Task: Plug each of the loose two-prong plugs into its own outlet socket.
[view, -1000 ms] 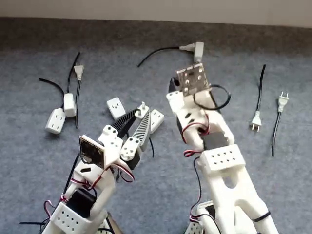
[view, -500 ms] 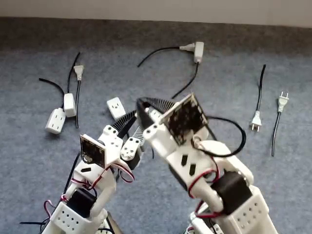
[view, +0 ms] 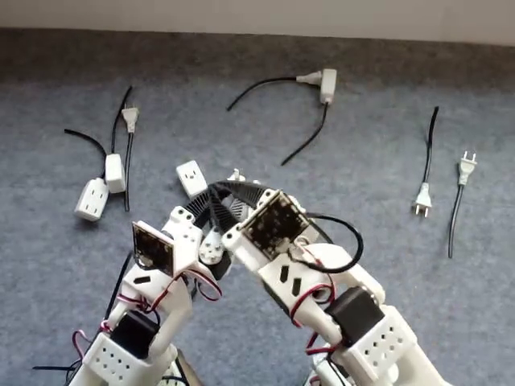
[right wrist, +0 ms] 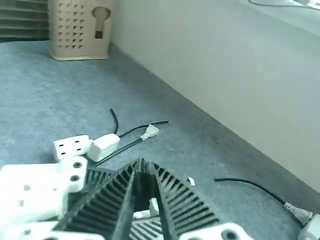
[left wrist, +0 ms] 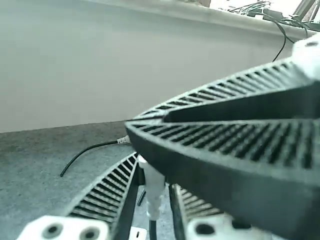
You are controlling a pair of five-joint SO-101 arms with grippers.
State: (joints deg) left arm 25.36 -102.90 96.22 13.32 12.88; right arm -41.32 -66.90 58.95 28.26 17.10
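Right gripper (right wrist: 142,167): swinging across from the far side, fingertips together, crowding in against left gripper (left wrist: 150,210). Left: clamping two-prong plug (left wrist: 153,185), hanging near loose outlet socket (view: 191,177). Probably setting up a two-arm mating, nothing plugging in yet.
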